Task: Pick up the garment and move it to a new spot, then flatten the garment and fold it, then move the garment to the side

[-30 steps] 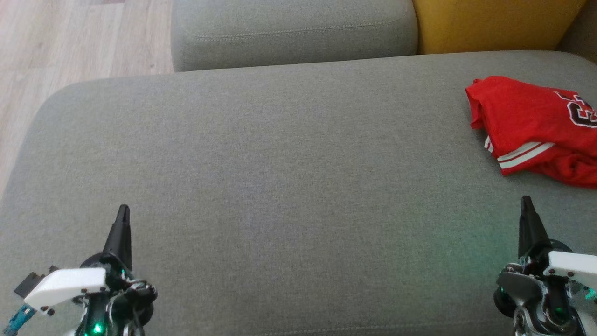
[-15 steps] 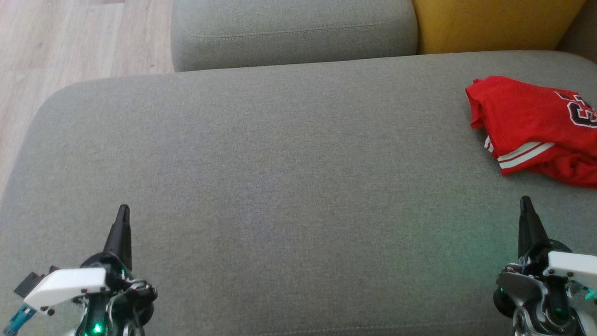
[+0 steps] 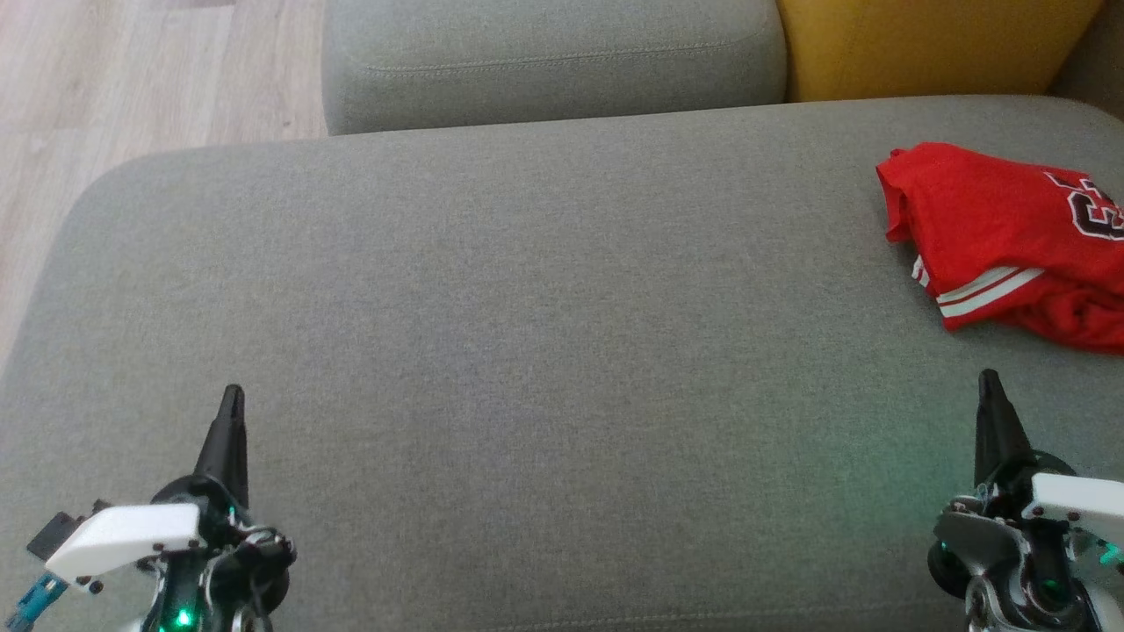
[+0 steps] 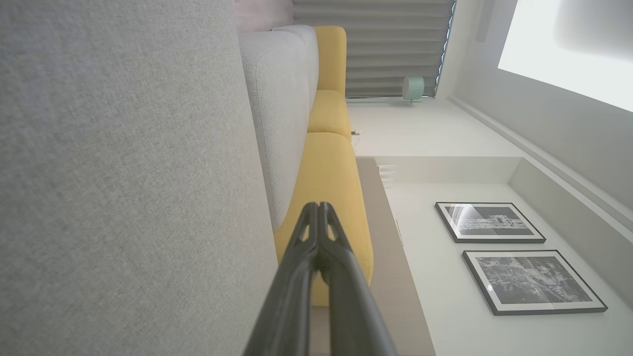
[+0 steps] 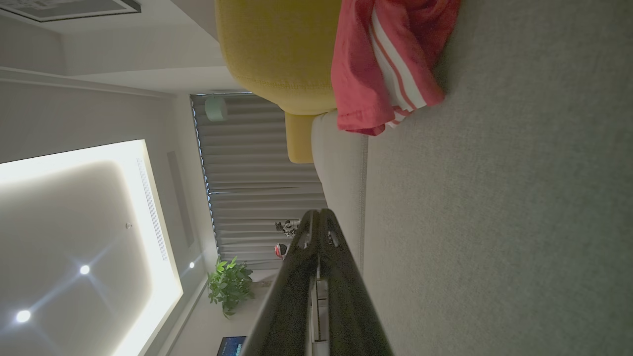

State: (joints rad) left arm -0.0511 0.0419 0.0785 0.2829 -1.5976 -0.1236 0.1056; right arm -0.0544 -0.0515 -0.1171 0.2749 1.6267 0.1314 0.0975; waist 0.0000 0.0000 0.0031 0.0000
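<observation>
Head view, one second ago to now: no change is discernible. The garment [image 3: 992,237], the left gripper [image 3: 231,392] and the right gripper [image 3: 990,377] show no shift against the grey seat cushion [image 3: 527,351]; the framing is identical.

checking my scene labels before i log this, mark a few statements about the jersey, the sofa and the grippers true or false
1. The red jersey lies bunched on the grey seat cushion, toward the robot's right. True.
2. The right gripper is shut on the jersey. False: it is shut but holds nothing, and grey cushion shows between it and the jersey.
3. The left gripper is shut and holds nothing. True.
4. The jersey is spread flat in the middle of the cushion. False: it is crumpled near the right edge.
5. A yellow cushion sits beyond the grey one. True.
</observation>
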